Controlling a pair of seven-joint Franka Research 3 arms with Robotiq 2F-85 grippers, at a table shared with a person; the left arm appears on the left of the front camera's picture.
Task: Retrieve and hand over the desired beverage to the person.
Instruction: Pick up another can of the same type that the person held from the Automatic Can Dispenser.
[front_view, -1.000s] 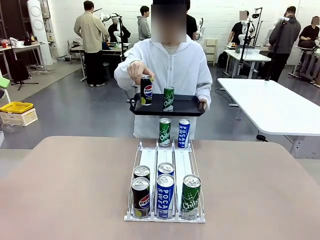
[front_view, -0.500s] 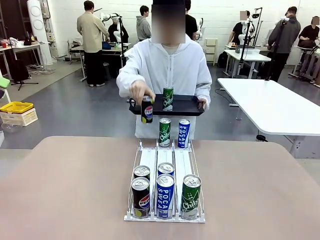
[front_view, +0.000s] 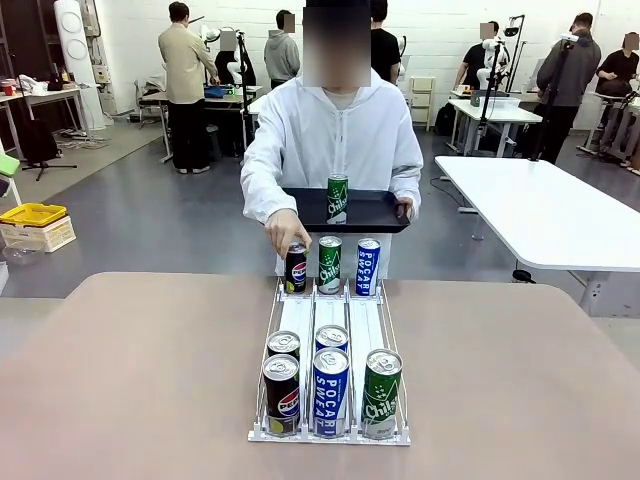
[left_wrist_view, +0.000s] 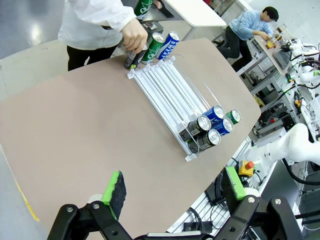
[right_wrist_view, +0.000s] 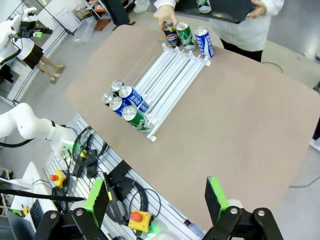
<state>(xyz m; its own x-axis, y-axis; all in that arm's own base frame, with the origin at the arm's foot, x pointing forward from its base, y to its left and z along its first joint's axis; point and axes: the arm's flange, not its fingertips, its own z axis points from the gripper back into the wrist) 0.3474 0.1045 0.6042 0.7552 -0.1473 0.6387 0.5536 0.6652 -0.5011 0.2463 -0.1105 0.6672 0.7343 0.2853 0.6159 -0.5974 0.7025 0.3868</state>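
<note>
Pepsi can (front_view: 296, 273), top hidden under the person's hand (front_view: 286, 231); left tool (left_wrist_view: 174, 184), right tool (right_wrist_view: 156, 194) released, empty.

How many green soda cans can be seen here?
3. One green soda can stands on the person's flat black tray, one at the far end of the white rack's middle lane, one at the near end of its right lane. Rear labels are partly hidden.

— Where is the person (front_view: 335, 140)?
— Standing at the far edge of the table (front_view: 140, 360), in a white hooded jacket. One hand (front_view: 403, 211) holds a flat black tray (front_view: 372, 212) level before the body, with a green can (front_view: 338, 198) upright on it.
— And the other hand (front_view: 284, 230)?
— It grips the top of a black cola can (front_view: 296, 272), upright at the far end of the rack (front_view: 297, 322), left lane, just beside a second green can (front_view: 329, 265).
</note>
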